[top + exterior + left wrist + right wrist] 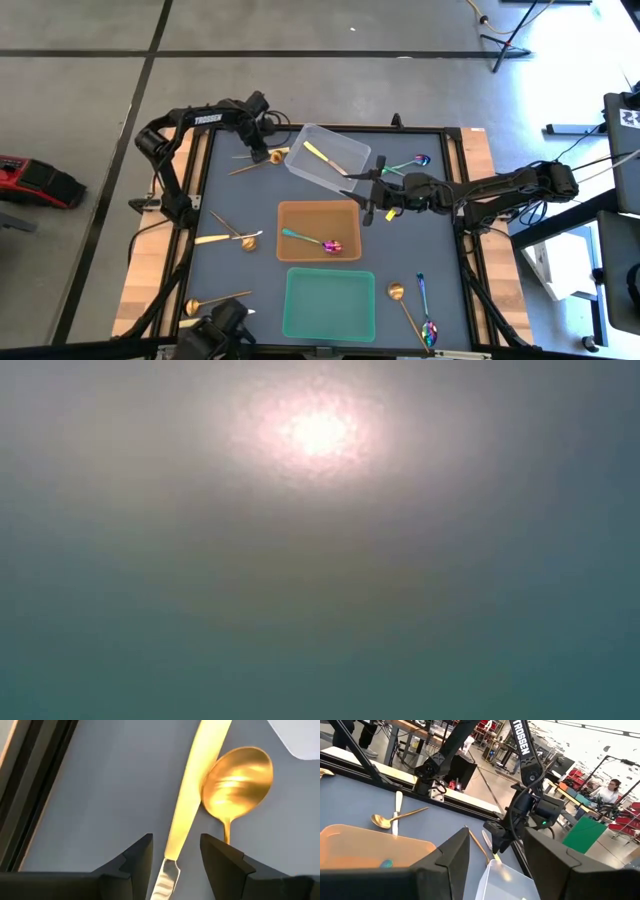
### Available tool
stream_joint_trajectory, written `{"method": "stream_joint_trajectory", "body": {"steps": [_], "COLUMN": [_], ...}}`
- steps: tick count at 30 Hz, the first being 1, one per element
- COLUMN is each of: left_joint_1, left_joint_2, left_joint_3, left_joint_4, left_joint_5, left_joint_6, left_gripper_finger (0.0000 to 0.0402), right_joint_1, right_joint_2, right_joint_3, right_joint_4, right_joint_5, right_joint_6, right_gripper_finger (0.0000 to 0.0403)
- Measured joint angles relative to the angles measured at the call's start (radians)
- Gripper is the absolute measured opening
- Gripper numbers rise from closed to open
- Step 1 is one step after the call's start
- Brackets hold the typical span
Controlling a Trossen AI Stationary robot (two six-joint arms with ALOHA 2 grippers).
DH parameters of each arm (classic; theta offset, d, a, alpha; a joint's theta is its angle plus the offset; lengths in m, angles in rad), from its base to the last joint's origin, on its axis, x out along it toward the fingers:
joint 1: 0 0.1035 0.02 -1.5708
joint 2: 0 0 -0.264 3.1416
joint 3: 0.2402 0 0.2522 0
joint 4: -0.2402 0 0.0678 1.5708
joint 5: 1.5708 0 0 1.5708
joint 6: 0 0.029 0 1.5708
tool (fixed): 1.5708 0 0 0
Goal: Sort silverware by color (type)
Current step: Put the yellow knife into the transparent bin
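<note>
High view: three bins down the table's middle. Clear bin (328, 156) holds one yellow knife (319, 156); orange bin (319, 231) holds one rainbow spoon (312, 241); green bin (329, 304) is beside it. Loose: two more rainbow spoons, four copper spoons, three knives visible. Left gripper (265, 139) sits low at the far-left corner; right gripper (368, 186) hovers at the clear bin's edge.

Low view: only glare.

Left wrist: fingers apart, straddling a knife (187, 805) lying against a copper spoon (239, 779).

Right wrist: fingers spread, nothing between them.
</note>
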Motion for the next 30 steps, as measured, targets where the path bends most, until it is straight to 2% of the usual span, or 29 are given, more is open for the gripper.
{"method": "stream_joint_trajectory", "body": {"steps": [11, 14, 23, 30], "left_joint_1": [-0.001, 0.000, 0.006, 0.004], "left_joint_2": [0.075, 0.076, 0.074, -0.008], "left_joint_3": [0.005, 0.004, 0.002, -0.007], "left_joint_4": [0.036, 0.043, 0.045, 0.038], "left_joint_5": [-0.038, -0.074, -0.090, -0.124], "left_joint_6": [0.041, 0.041, 0.042, 0.029], "left_gripper_finger": [0.0158, 0.0139, 0.0037, 0.0039], "right_joint_1": [0.000, 0.000, 0.000, 0.000], "right_joint_2": [0.000, 0.000, 0.000, 0.000], "right_joint_3": [0.000, 0.000, 0.000, 0.000], "right_joint_4": [-0.016, -0.016, -0.015, 0.007], "right_joint_5": [0.000, 0.000, 0.000, 0.024], "right_joint_6": [0.008, 0.009, 0.024, 0.023], "right_gripper_finger": [0.0179, 0.0179, 0.0179, 0.0179]}}
